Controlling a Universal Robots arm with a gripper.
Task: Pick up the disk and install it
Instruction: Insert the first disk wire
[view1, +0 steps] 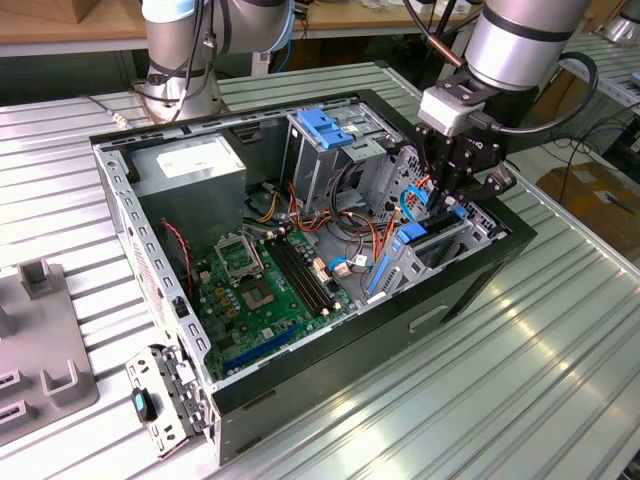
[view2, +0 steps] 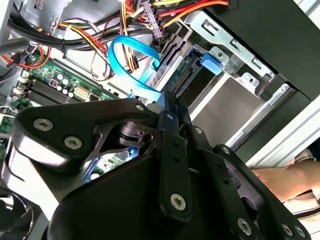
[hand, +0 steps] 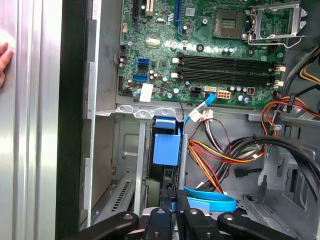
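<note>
Exterior view, left to right: grey fixture blocks (view1: 45, 375) on the table (view1: 560, 400), then the open case (view1: 330, 385) lying on its side. Inside it are the power supply (view1: 195, 165) at the back, the motherboard (view1: 265, 290) flat on the case floor, and a tall drive cage (view1: 310, 170) with a blue bracket (view1: 330, 128) on top. None of those is the target.

The disk (view1: 428, 238) is at the exterior view's right end of the case. It stands on edge in the drive bay beside the case wall, blue rails showing. It looks slightly tilted rather than fully seated, but I can't confirm that. The curved blue cable (hand: 210, 202) loops just beside it, near the gripper.

Gripper (view1: 445, 205) is down inside the case, right over the disk. Jaws are narrow, nearly together. In both wrist views they look shut against the top of the disk, with nothing clearly between them, so I read it as pressing the disk, not holding it. Can't see whether the connector end is mated.

Handling, my read:
- Dense for its size, with a rigid metal body and smooth faces. A thin-edge pinch can pivot or slip if the rails bind.
- Rails are plastic and have some give.
- Shock-sensitive: no dropping, no forcing.
- Best hold is across the metal body or the rails, clear of the connector and board side.

A person's hand (view2: 280, 182) rests on the table just outside the case wall.
</note>
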